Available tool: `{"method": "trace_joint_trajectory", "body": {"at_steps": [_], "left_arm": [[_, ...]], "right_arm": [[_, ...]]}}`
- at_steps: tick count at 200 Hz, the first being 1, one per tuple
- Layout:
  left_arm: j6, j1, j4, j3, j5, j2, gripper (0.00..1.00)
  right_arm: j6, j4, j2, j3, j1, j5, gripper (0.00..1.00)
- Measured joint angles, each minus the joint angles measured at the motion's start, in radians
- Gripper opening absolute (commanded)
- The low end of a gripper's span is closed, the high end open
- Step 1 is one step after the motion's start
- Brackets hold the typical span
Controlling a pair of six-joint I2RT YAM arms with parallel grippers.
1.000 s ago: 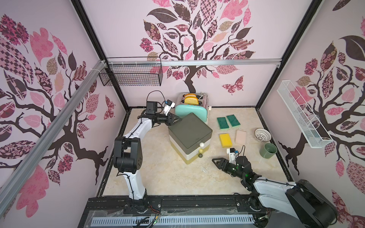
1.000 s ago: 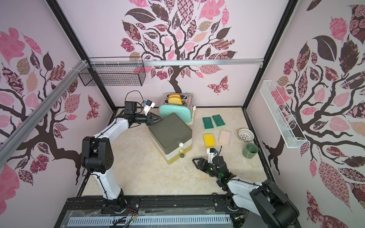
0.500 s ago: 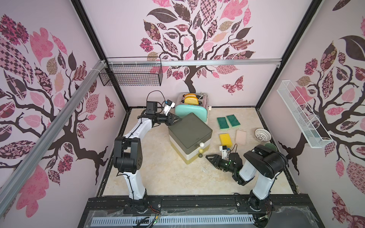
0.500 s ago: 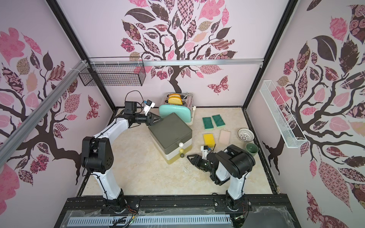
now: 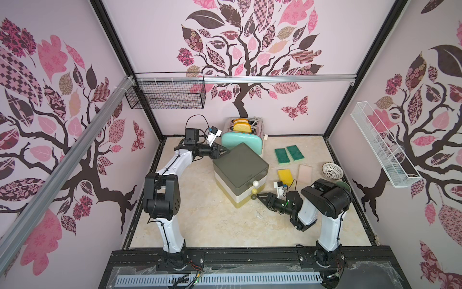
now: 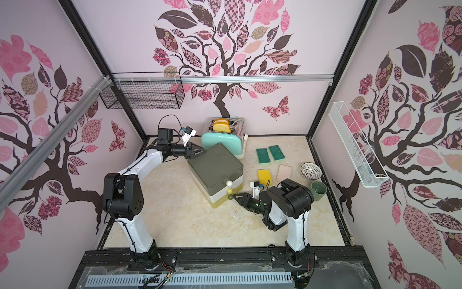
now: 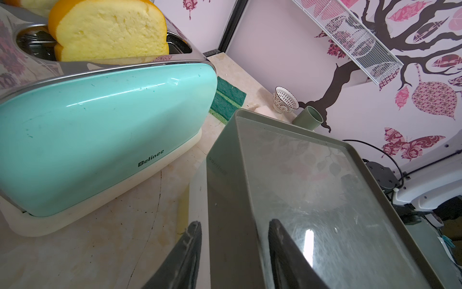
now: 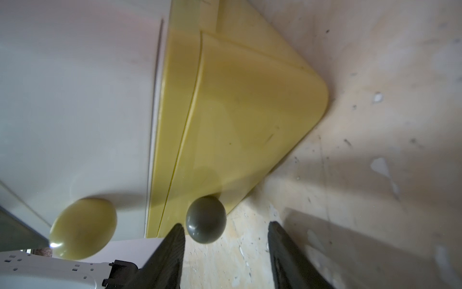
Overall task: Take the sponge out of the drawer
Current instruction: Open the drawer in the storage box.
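Note: only right wrist view shows right tool (image 8: 226, 250) gaping, grey knob (image 8: 206, 219) of yellow drawer (image 8: 240, 112) beside 1 finger, untouched. Left tool (image 7: 233, 252) open at drawer unit (image 5: 240, 167) rear left edge, arm outstretched. Sponge unseen.

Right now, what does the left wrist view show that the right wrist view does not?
Only left wrist: toaster with bread, green sponge, bowl, cup, left hand open at the box's dark top. Only right wrist: yellow drawer, dark knob by the tips of the open right hand. Both: the box, the table.
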Motion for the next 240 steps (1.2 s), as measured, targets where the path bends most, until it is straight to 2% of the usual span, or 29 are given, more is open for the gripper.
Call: {"method": "trace_joint_trajectory", "body": {"at_steps": [86,107,137,170,215,240], "left_arm": [[0.0,0.0,0.0,0.0,0.0,0.0,0.47],[0.0,0.0,0.0,0.0,0.0,0.0,0.47],[0.0,0.0,0.0,0.0,0.0,0.0,0.47],[0.0,0.0,0.0,0.0,0.0,0.0,0.47],[0.0,0.0,0.0,0.0,0.0,0.0,0.47],[0.0,0.0,0.0,0.0,0.0,0.0,0.47]], "right_arm": [[0.009,0.022,0.061,0.068,0.04,-0.043,0.52],[0.011,0.013,0.063,0.07,0.045,-0.045,0.46],[0.003,0.013,0.063,0.076,0.046,-0.05,0.31],[-0.007,0.014,0.063,0.081,0.046,-0.051,0.22],[-0.012,0.003,0.049,0.071,0.046,-0.047,0.17],[-0.05,-0.078,-0.037,0.017,0.046,-0.05,0.16]]}}
